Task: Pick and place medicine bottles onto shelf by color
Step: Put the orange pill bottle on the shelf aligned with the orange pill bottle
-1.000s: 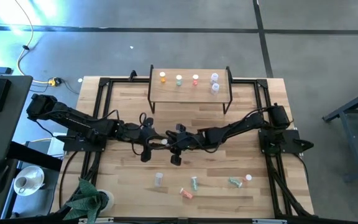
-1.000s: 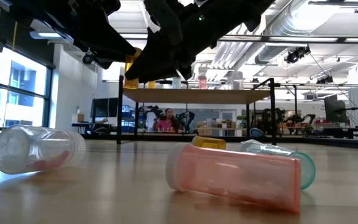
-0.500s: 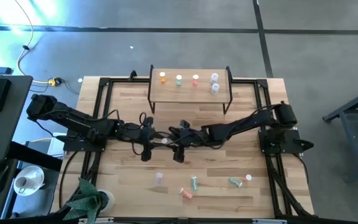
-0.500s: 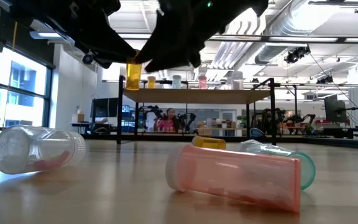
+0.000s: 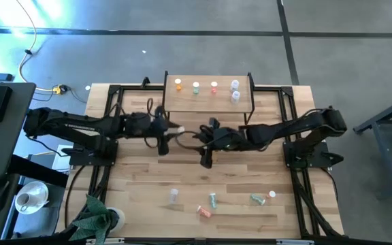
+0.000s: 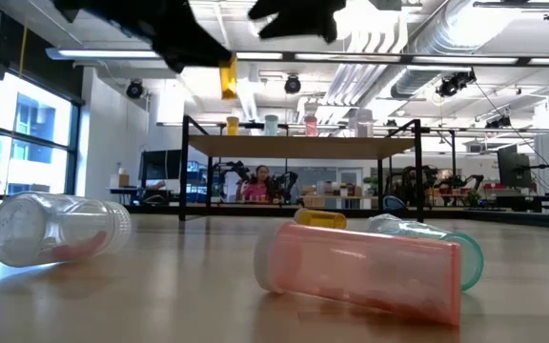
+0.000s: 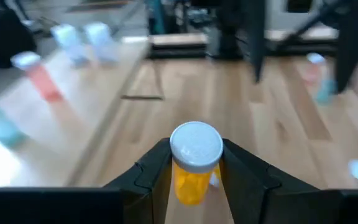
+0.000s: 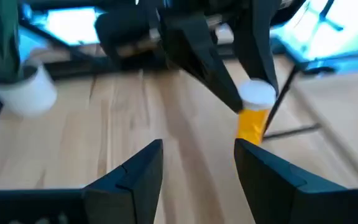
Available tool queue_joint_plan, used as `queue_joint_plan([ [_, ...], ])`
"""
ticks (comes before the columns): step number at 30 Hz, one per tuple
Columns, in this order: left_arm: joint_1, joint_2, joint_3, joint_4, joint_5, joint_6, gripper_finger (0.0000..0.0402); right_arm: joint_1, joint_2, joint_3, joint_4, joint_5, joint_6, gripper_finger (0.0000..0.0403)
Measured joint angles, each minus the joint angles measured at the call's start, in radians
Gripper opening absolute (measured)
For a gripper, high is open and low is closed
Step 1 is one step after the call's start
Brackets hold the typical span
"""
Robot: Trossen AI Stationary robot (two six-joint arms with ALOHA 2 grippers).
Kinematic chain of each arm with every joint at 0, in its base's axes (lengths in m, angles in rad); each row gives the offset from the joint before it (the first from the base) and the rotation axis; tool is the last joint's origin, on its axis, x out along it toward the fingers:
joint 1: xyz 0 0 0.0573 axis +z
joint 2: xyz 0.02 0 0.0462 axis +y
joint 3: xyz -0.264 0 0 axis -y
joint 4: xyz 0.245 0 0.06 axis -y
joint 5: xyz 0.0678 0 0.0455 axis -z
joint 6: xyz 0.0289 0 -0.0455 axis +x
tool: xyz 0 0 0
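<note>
The left gripper (image 7: 194, 177) hangs above the middle of the counter (image 5: 141, 184), just before the shelf's front left leg, its dark angular fingers (image 7: 156, 171) clenched on a small orange bottle (image 7: 192, 180), a smooth translucent cylinder with a round white cap. The right gripper (image 8: 197, 165) hovers just beside it, toward the counter's right edge, fingers spread apart and grasping nothing.

The shelf (image 5: 208, 95), a light wood slab on thin black metal legs, stands at the counter's far edge and carries an orange, a green, a pink-red and two clear bottles, all upright.

Near the front edge lie a clear bottle (image 5: 174, 195), a pink one (image 5: 203, 211), a green one (image 5: 213, 200) and another green one (image 5: 256, 199) beside a small white-capped piece too small to make out.

In the low view the pink bottle (image 6: 360, 270) hides most of the bottles behind it, and both arms are cut off by the picture's upper edge.
</note>
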Motion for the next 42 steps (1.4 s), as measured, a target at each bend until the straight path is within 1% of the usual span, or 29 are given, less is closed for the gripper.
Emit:
queue_joint_plan([
  [5,0.121,-0.006,0.060,-0.063,0.000,0.047,0.0115,-0.001,-0.085,0.000,-0.041,0.070,-0.002,0.0188],
  [9,0.229,0.012,0.104,-0.055,0.006,0.066,0.0115,-0.001,-0.125,0.000,-0.068,0.077,-0.002,0.0188],
  [11,0.288,0.020,0.109,-0.073,0.033,0.065,0.0115,-0.001,-0.130,0.000,-0.080,0.078,-0.002,0.0188],
  [15,0.401,0.042,0.118,-0.054,0.137,0.009,0.0115,-0.001,-0.130,0.000,-0.095,0.078,-0.002,0.0188],
  [18,0.458,0.079,0.116,-0.056,0.171,-0.021,0.0115,-0.001,-0.130,0.000,-0.112,0.078,-0.002,0.0188],
  [23,0.496,0.149,0.116,-0.029,0.193,-0.021,0.0115,-0.001,-0.130,0.000,-0.125,0.083,-0.001,0.0188],
  [29,0.516,0.203,0.116,-0.004,0.181,-0.024,0.0115,-0.001,-0.130,0.000,-0.131,0.093,-0.002,0.0188],
  [35,0.528,0.208,0.117,-0.010,0.177,-0.032,0.0115,-0.001,-0.129,0.000,-0.139,0.100,-0.001,0.0188],
  [39,0.528,0.204,0.117,-0.020,0.145,-0.037,0.0115,-0.001,-0.129,0.000,-0.142,0.100,-0.001,0.0188],
  [42,0.528,0.203,0.117,-0.032,0.153,-0.054,0.0115,-0.001,-0.129,0.000,-0.142,0.100,-0.001,0.0188],
])
